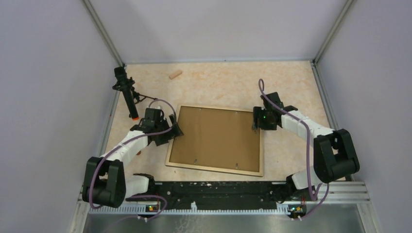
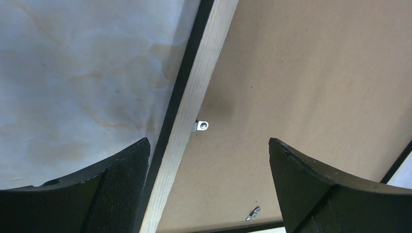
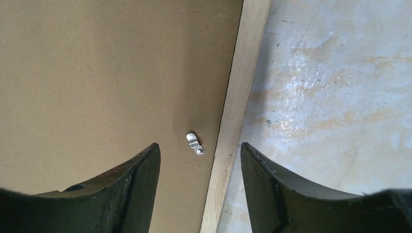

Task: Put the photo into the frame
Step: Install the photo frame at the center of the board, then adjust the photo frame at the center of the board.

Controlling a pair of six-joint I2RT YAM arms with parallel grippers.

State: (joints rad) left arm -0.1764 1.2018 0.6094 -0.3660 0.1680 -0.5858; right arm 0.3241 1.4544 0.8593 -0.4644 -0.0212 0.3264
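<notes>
The frame (image 1: 214,169) lies flat in the middle of the bench (image 1: 291,82), nearer the near edge. Its pale wood faces up and a brown backing board (image 1: 216,138) sits inside it. The left end effector (image 1: 171,127) hangs open astride the frame's left rail, one finger over the bench and the other over the board. The right end effector (image 1: 254,121) is open above the right rail, beside a small metal clip (image 3: 195,143).
</notes>
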